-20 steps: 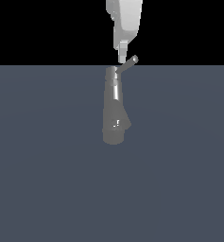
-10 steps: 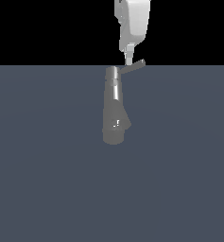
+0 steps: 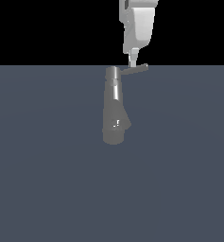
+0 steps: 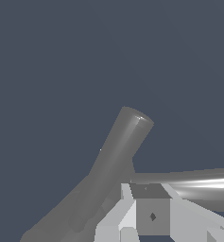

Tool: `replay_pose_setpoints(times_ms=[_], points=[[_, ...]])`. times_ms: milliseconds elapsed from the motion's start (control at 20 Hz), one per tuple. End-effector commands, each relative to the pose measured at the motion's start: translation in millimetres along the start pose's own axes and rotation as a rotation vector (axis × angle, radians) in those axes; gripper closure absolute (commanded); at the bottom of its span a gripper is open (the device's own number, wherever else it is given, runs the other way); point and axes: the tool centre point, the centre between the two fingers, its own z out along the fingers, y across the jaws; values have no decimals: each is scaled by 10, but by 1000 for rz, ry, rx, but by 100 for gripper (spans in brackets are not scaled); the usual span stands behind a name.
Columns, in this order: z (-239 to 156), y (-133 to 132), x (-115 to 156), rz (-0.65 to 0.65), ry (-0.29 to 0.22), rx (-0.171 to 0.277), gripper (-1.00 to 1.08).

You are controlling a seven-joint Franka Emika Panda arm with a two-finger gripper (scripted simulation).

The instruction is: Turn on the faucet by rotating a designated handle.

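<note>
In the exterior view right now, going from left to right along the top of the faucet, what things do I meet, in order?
Faucet column → gripper tip, standing over the handle's middle → free tip of the handle, which juts toward the exterior view's right.

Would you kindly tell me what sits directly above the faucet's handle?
The claw hangs above the handle, its tip meeting the rod. Actual contact is hidden.

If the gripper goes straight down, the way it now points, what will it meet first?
Most likely the handle: the gripper hangs right above that thin rod beside the faucet. Depth is uncertain, so it might slip past.
</note>
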Motion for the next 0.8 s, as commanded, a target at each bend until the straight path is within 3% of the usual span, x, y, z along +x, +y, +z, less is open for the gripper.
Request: replay_pose_setpoints(times_ms=[0, 750], points=[[54, -19, 146, 16, 2, -5, 108], [143, -202, 472, 30, 4, -6, 108]])
